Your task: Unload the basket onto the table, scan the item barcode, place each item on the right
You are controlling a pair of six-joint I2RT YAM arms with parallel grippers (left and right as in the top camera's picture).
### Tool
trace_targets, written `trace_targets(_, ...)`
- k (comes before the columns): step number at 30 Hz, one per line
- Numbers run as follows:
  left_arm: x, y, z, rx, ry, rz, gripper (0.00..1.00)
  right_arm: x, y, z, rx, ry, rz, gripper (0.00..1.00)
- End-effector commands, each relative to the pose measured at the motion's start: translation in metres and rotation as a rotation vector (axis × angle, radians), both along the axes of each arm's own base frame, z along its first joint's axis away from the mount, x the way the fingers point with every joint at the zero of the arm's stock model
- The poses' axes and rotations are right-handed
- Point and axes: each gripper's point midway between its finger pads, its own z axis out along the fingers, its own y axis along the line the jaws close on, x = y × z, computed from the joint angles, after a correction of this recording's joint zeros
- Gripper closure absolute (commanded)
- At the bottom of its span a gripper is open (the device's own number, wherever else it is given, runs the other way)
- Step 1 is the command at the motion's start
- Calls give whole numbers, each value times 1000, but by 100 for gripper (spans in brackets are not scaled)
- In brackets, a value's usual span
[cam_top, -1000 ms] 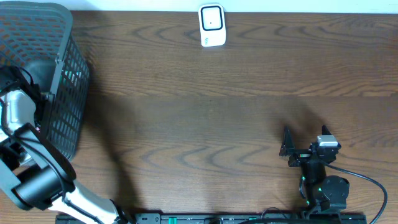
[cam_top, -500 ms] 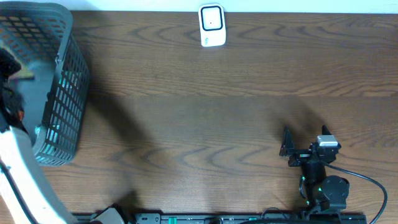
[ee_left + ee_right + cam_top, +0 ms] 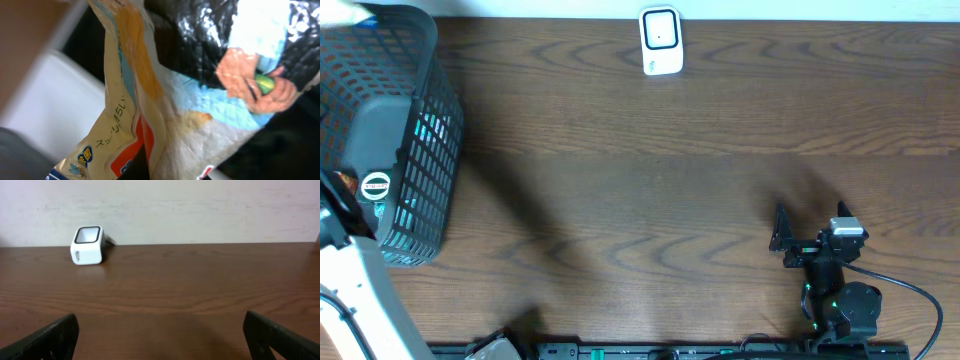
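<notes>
Though edge-bound, basket (image 3: 420,150) and scanner (image 3: 660,42) apart

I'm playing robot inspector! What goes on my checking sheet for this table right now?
Surface: brown wooden table, grain showing.
Job's things: white scanner at the far edge; dark mesh basket at the left end; cream, white and black snack packet close up in the left wrist view.
Clutter: nothing seen.
Tools: left tool shut, at the basket, fingers not plainly seen, grip on a packet unclear; right tool open, holding nothing, facing the scanner.
Cables: black cable looping at the near right edge.
Surroundings: pale wall behind the table.
</notes>
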Motion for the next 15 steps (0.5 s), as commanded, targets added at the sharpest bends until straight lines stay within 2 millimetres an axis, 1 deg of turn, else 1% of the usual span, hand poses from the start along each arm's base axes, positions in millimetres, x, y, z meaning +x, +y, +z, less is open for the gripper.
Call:
trace_targets(1, 6, -58, 11, -135, -27, -250, 93, 0, 3, -1, 14, 2, 14, 1)
trace_targets(3, 12, -90, 8, -133, -7, -353, 93, 0, 3, -1, 14, 2, 14, 1)
trace_targets(4, 15, -102, 5, -139, 7, -391, 93, 0, 3, -1, 14, 1, 14, 1)
trace_targets(7, 22, -151, -14, -179, 98, -527, 92, 0, 3, -1, 14, 1, 14, 1)
trace_targets(8, 23, -166, -23, -195, 136, -563, 93, 0, 3, -1, 14, 1, 14, 1)
trace_targets(12, 26, -231, -66, -258, 328, -719, 92, 0, 3, -1, 14, 2, 14, 1)
trace_targets(15, 27, -273, -102, -267, 468, -794, 92, 0, 3, -1, 14, 1, 14, 1)
